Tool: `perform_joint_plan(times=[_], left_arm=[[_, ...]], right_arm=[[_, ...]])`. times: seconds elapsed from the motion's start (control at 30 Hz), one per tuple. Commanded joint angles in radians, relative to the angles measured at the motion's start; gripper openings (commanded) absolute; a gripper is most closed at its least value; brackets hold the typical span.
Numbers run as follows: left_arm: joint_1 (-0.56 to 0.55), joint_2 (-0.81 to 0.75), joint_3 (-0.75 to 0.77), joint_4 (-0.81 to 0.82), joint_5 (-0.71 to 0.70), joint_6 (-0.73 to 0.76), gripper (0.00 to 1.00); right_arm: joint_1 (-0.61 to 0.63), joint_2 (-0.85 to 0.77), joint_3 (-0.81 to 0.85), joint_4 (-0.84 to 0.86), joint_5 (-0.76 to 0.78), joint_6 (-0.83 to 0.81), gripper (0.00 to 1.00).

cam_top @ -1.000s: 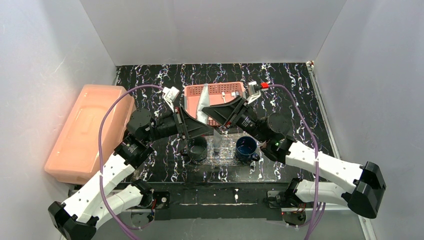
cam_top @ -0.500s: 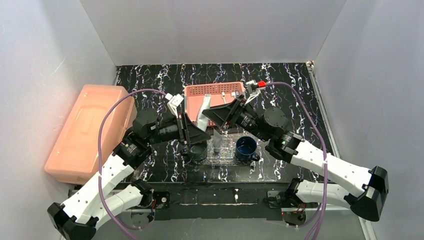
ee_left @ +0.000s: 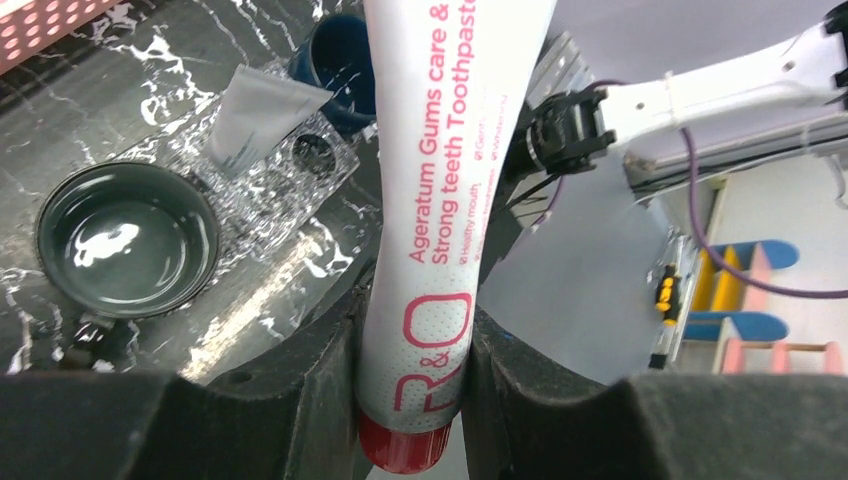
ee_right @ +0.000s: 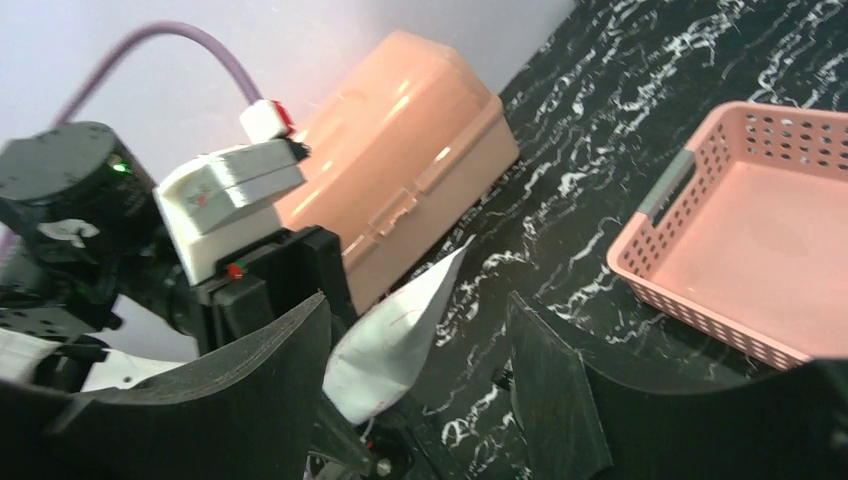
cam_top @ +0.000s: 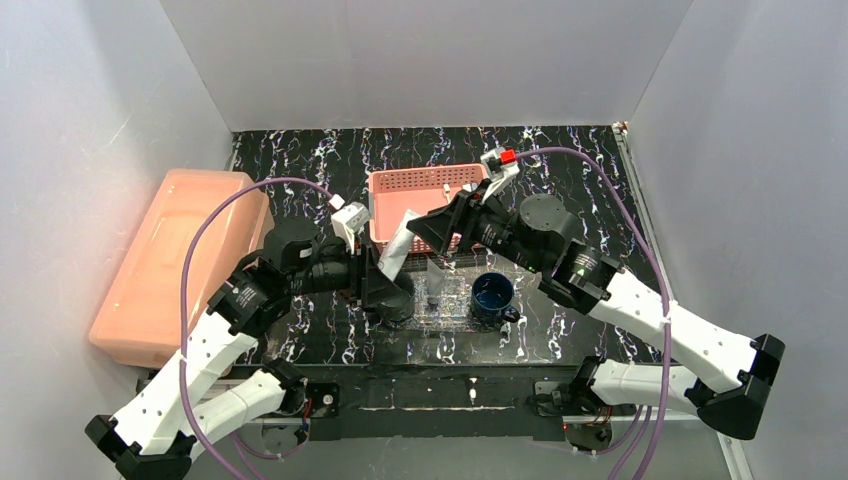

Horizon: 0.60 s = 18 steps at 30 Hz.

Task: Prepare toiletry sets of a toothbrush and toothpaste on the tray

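Top view: the left claw (cam_top: 385, 278) is clamped on a toothpaste tube (cam_top: 402, 243), held above the bench (cam_top: 600, 200) just left of the tray (cam_top: 455, 305). The tube's long axis slants, with the capped end low in the claw and the flat end up and away, toward the basket (cam_top: 425, 178). The right claw (cam_top: 440, 240) hangs at that flat end; its gap is hard to read from here. The blue cup (cam_top: 493, 293) stands just right of the tray.

Left wrist view: both fingers (ee_left: 320, 390) pinch the tube (ee_left: 450, 200) just above its red cap (ee_left: 405, 450), and the body runs up the picture and out of its top edge. Below lies the tray (ee_left: 290, 190) with a small tube (ee_left: 260, 120) on it. The dark cup (ee_left: 125, 250) is on one side and the blue cup (ee_left: 345, 60) on the other.

Right wrist view: the right claw (ee_right: 415, 320) stands wide open and grips nothing. The tube's flat end (ee_right: 395, 340) rises between the jaws, clear of one finger (ee_right: 545, 390) and close to the other; whether it touches there cannot be told. The basket (ee_right: 690, 310) and the box (ee_right: 400, 150) lie beyond.
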Motion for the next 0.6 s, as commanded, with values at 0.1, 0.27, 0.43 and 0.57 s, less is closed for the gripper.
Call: perform_joint_plan(times=[0.1,0.27,0.43,0.57], left_arm=[[0.004,0.006,0.094,-0.185,-0.016,0.251,0.0],[0.003,0.01,0.112,-0.255,-0.04,0.33,0.0],[-0.003,-0.011,0.097,-0.26,-0.077,0.355,0.0],[-0.057,-0.021,0.092,-0.267,-0.154,0.381,0.0]], right_arm=[[-0.037,0.034,0.072,-0.095,-0.061,-0.047,0.73],[-0.071,0.059,0.09,-0.093,-0.185,-0.036,0.74],[-0.107,0.086,0.102,-0.093,-0.303,0.003,0.74],[-0.127,0.096,0.103,-0.092,-0.358,0.04,0.74]])
